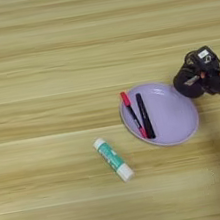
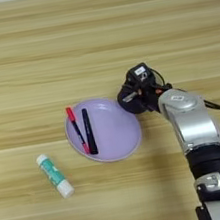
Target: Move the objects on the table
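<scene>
Glue stick (image 1: pixel 113 159) beside lilac plate (image 2: pixel 118 143) with two pens (image 2: pixel 82 128); tool (image 2: pixel 132 98) grip unreadable.

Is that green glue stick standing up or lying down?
Lying down: the glue stick rests lengthwise on the table, beside the purple plate.

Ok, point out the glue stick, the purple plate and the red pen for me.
glue stick (image 1: pixel 112 159), left eye view, middle of its teal body.
purple plate (image 2: pixel 118 131), right eye view, bare inner surface.
red pen (image 2: pixel 76 123), right eye view, mid-barrel.
</scene>
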You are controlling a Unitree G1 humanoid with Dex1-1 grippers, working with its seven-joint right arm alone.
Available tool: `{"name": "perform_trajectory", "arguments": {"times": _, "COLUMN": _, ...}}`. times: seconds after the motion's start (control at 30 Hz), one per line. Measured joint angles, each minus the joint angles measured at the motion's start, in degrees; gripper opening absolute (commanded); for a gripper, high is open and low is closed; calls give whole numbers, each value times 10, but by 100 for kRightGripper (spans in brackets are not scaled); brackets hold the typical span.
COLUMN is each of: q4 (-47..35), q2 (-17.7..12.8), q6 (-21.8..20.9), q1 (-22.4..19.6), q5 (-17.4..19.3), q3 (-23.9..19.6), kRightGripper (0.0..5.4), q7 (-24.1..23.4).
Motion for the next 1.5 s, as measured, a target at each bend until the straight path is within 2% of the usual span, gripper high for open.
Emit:
{"name": "perform_trajectory", "arguments": {"times": 0.37, "q4": -55, "q2": 16, "q6": 21, "q1": 34, "q5": -2, "q3": 27, "kRightGripper": 44, "q7": 3}}
{"name": "perform_trajectory", "arguments": {"times": 0.77, "q4": -79, "q2": 24, "q6": 22, "q1": 54, "q5": -12, "q3": 63, "kRightGripper": 44, "q7": 13}}
{"name": "perform_trajectory", "arguments": {"times": 1.5, "q4": -79, "q2": 28, "q6": 22, "q1": 61, "q5": -31, "q3": 97, "kRightGripper": 44, "q7": 16}}
